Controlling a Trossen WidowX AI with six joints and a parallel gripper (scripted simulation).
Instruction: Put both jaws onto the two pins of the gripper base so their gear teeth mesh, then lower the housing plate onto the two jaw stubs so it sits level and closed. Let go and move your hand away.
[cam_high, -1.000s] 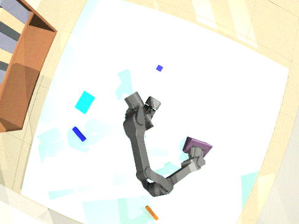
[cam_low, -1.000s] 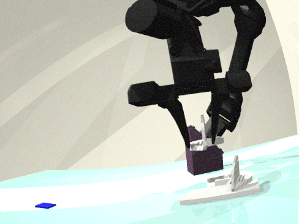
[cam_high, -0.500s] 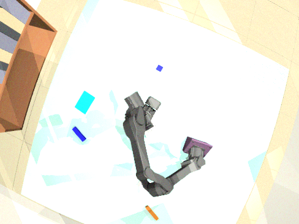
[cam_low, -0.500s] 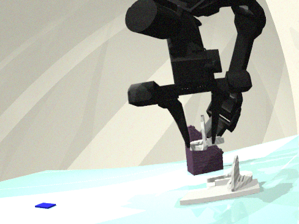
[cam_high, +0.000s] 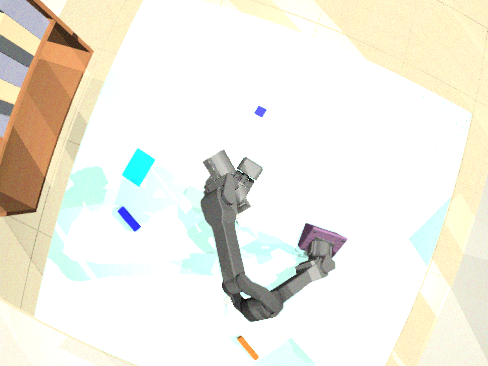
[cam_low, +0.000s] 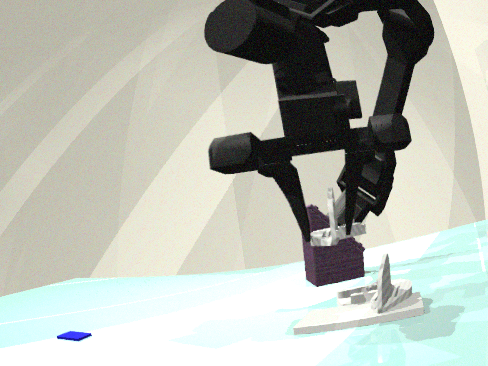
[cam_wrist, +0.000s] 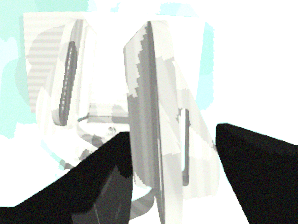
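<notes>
My gripper (cam_low: 328, 238) (cam_wrist: 173, 138) is shut on a white jaw (cam_low: 330, 212) (cam_wrist: 142, 125), with its fin upright between the black fingers. The held jaw is in the air, above and a little left of the white gripper base (cam_low: 340, 322) (cam_wrist: 110, 45) in the exterior view. Another white jaw (cam_low: 384, 285) (cam_wrist: 75, 65) stands on the base with its fin upright; whether it is fully seated on its pin cannot be told. The pins and the meshing of teeth are not clear. In the top view the hand hides the fingertips and jaws. I cannot make out the housing plate in any view.
A purple block (cam_high: 310, 232) (cam_low: 334, 265) is at the arm's foot. A small blue tile (cam_high: 260, 111) (cam_low: 74, 336), a cyan tile (cam_high: 138, 167), a blue bar (cam_high: 129, 219) and an orange bar (cam_high: 247, 348) lie around. A brown wooden shelf (cam_high: 50, 100) is at the left.
</notes>
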